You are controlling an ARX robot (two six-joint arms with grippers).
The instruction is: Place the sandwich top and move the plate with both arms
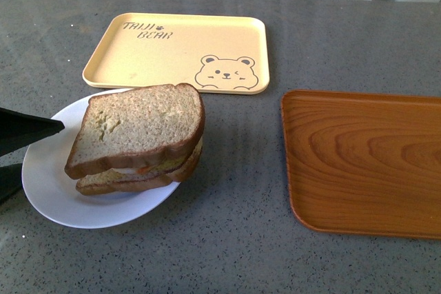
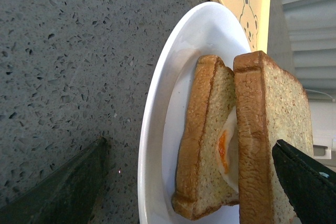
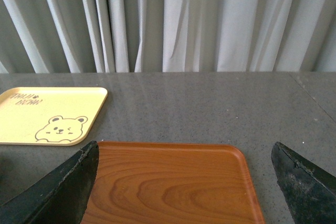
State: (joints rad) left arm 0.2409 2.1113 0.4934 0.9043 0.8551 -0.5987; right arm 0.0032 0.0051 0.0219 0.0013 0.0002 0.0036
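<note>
Two grippers gape: left gripper [image 2: 189, 144] at plate [image 1: 48, 191] rim beside sandwich top [image 1: 141, 125] (arm cropped, left frame edge); right gripper [image 3: 184, 145] above wooden tray [image 3: 173, 182].

Grey table [image 1: 234, 253] carries white plate [image 1: 48, 191], yellow tray [image 1: 158, 60], wooden tray [image 1: 365, 163]

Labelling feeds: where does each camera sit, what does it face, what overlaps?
Front: on the body, overlooking the sandwich top, plate, yellow tray and wooden tray; left gripper at edge.
Left wrist: on left arm, close on plate, sandwich top; open fingers show.
Right wrist: on right arm, facing wooden tray, curtains; right gripper open.
Shared: yellow tray, all three.
</note>
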